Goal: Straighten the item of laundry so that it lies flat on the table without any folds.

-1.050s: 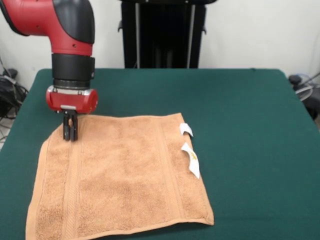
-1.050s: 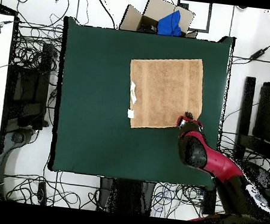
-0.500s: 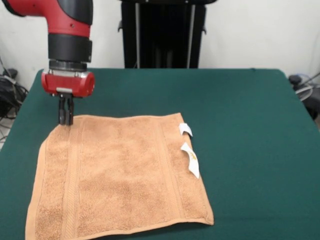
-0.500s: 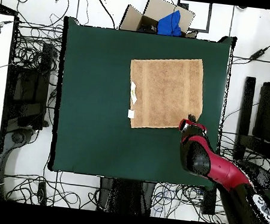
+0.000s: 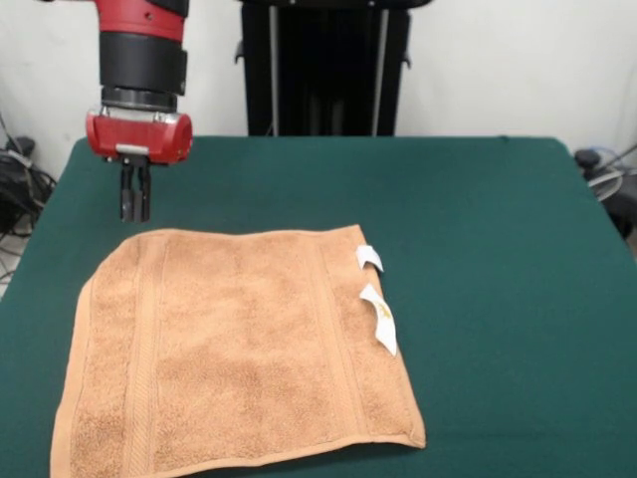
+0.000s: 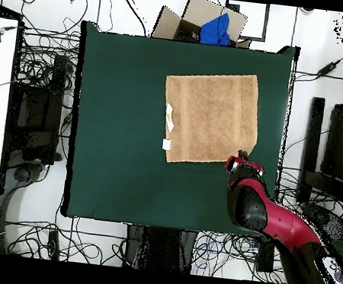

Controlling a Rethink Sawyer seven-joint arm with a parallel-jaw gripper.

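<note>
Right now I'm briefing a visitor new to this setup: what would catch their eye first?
The tan towel spread flat on the green table, near the front view's lower left, with two white tags on its right edge. Then the red arm's gripper, hanging above the towel's far left corner, holding nothing.

In the front view the towel (image 5: 239,349)'s near left corner runs off the bottom edge, and the arm (image 5: 139,45) is cut off at the top. The writing on the white tags (image 5: 378,319) is too small to read. From overhead, the arm hides only part of the pincer (image 6: 240,157).
</note>
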